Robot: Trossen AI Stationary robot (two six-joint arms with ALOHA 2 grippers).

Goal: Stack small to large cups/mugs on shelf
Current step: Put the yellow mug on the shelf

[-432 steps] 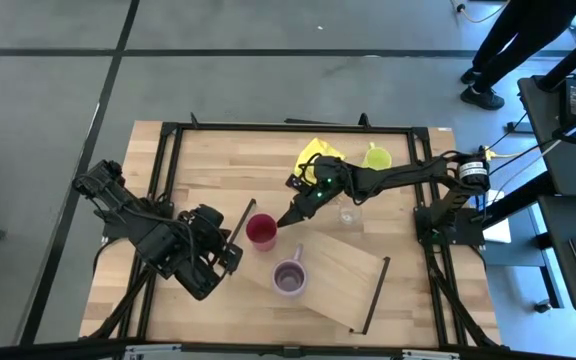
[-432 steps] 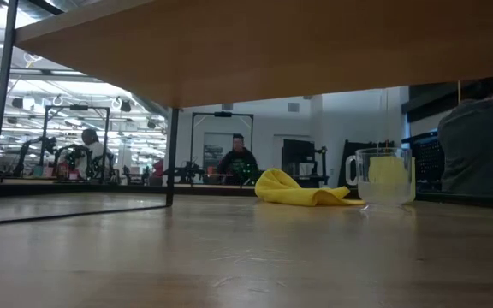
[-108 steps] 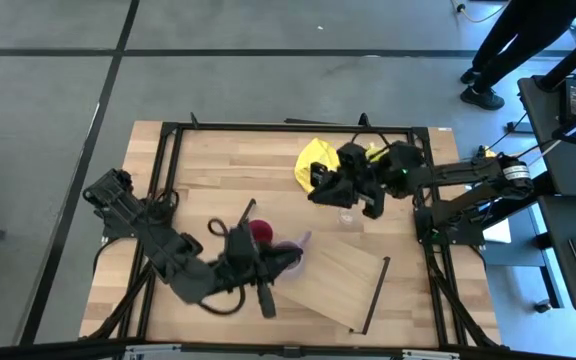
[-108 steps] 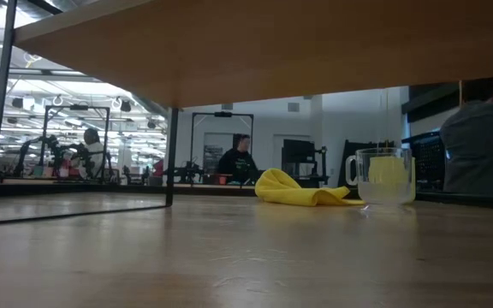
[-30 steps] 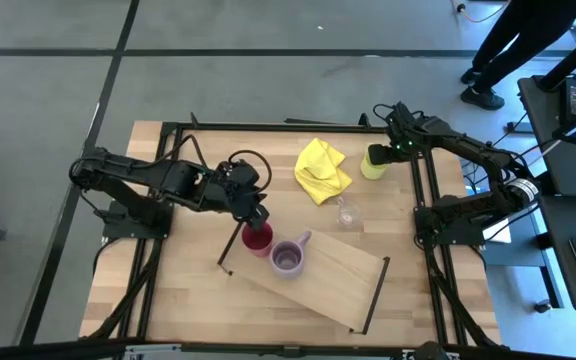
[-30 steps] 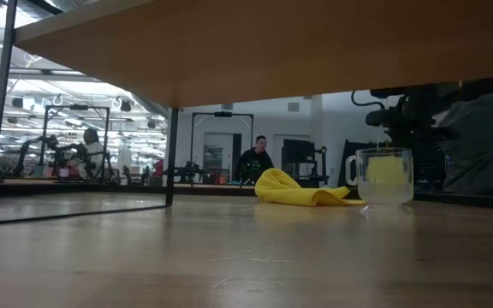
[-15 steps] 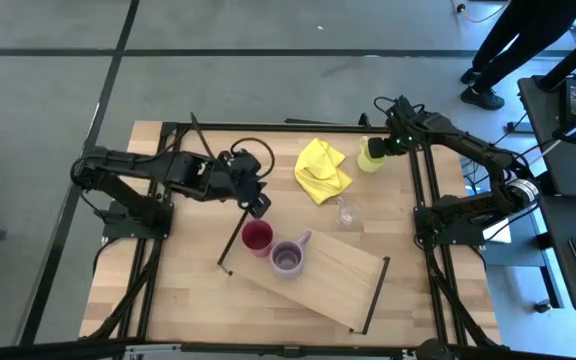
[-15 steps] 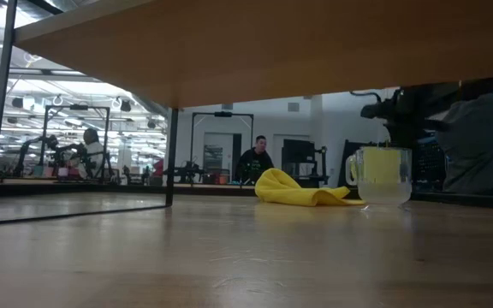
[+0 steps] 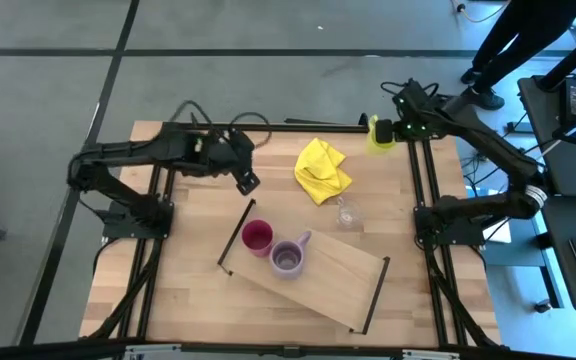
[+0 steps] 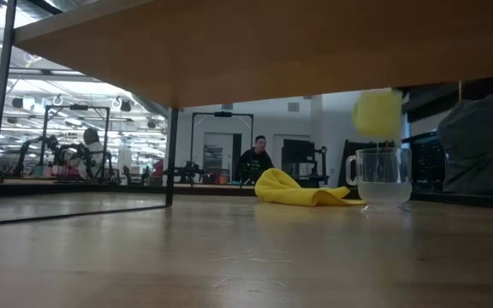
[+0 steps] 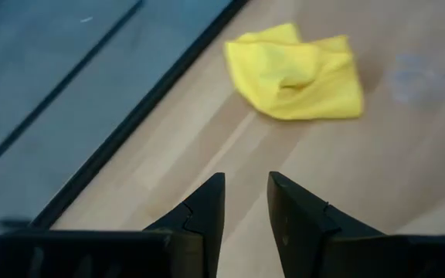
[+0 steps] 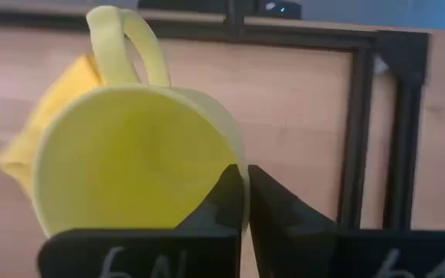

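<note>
The right tool (image 9: 389, 131) is up at the far right corner of the wooden desk (image 9: 198, 170), pinched tight on the rim of the glossy yellow-green mug with a looped handle (image 9: 379, 134). From the right wrist camera the two dark fingers (image 12: 230, 193) clamp the thin wall of the mug (image 12: 134, 162), one inside and one outside; its mouth faces the lens, showing a smooth, empty interior, with the handle at the side away from the fingers. Looking level across the desk, that mug (image 10: 377, 112) hangs clear in the air, above and behind the clear glass tumbler with a handle (image 10: 382, 177), which stands upright on the desk.

From overhead, the glass tumbler (image 9: 346, 213) sits near the far long edge of the long light-wood shelf board with thin black end rails (image 9: 338, 270), which lies slantwise across the desk. At the shelf's left end stand the round red cup (image 9: 257, 237) and, just beside it, the pale purple mug (image 9: 288, 257) with its handle pointing toward the tumbler; both are upright and open-mouthed. The crumpled yellow cloth (image 9: 321, 170) lies on the desk between the two arms.

The left tool (image 9: 245, 181) hovers over the far left part of the desk, its fingers (image 11: 207, 207) parted by a narrow gap and holding nothing, pointed toward the cloth (image 11: 296, 71).
</note>
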